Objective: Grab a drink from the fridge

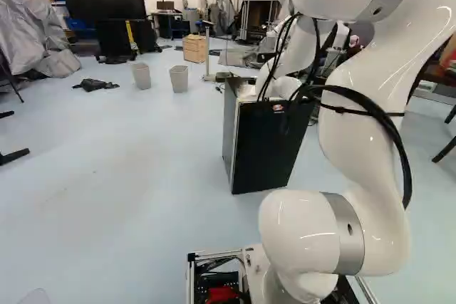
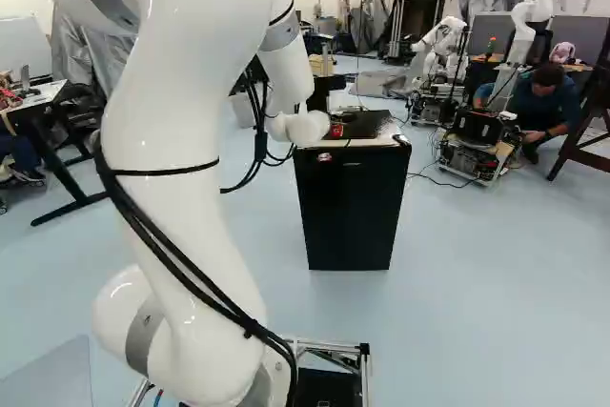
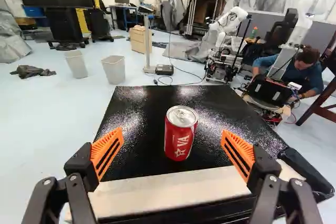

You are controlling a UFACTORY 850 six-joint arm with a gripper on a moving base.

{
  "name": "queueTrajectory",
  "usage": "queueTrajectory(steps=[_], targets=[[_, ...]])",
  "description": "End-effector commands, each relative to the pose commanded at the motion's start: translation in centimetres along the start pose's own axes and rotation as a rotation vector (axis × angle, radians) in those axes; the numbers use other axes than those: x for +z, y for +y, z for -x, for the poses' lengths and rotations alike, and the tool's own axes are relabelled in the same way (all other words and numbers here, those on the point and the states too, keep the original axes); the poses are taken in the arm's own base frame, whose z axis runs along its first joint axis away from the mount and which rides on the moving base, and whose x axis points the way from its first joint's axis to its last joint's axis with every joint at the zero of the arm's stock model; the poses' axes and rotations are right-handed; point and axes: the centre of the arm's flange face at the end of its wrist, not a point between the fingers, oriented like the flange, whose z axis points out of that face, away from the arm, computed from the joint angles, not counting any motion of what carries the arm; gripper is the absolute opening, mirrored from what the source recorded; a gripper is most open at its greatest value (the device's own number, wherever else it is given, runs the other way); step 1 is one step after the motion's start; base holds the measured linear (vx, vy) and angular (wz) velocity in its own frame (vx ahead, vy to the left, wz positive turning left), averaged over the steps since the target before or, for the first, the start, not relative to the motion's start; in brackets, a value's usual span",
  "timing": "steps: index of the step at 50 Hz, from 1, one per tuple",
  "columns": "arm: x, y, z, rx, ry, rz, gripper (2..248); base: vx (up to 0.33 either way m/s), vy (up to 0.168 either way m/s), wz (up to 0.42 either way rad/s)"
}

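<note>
Wrist view, red can point(image 3: 181, 135), ahead of open claw point(image 3: 172, 136)

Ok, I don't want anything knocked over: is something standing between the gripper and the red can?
Nothing visible is. The red can stands upright on the fridge top, ahead of the open gripper and in line with the gap between its fingers; only the fridge's own surface shows on its near side.

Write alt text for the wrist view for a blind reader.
A red drink can stands upright on the black fridge top, ahead of the open end effector and lined up with its gap. Two waste bins stand on the floor beyond.
</note>
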Motion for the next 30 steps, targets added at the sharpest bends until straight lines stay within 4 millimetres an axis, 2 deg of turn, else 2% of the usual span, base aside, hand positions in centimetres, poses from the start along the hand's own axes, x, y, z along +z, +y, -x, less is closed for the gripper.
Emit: queueTrajectory(steps=[22,30], targets=[[2.0,0.3,2.2,0.003,-0.030,-0.002,247,0.000,0.000,0.000],[2.8,0.4,2.4,0.004,-0.030,-0.001,247,0.000,0.000,0.000]])
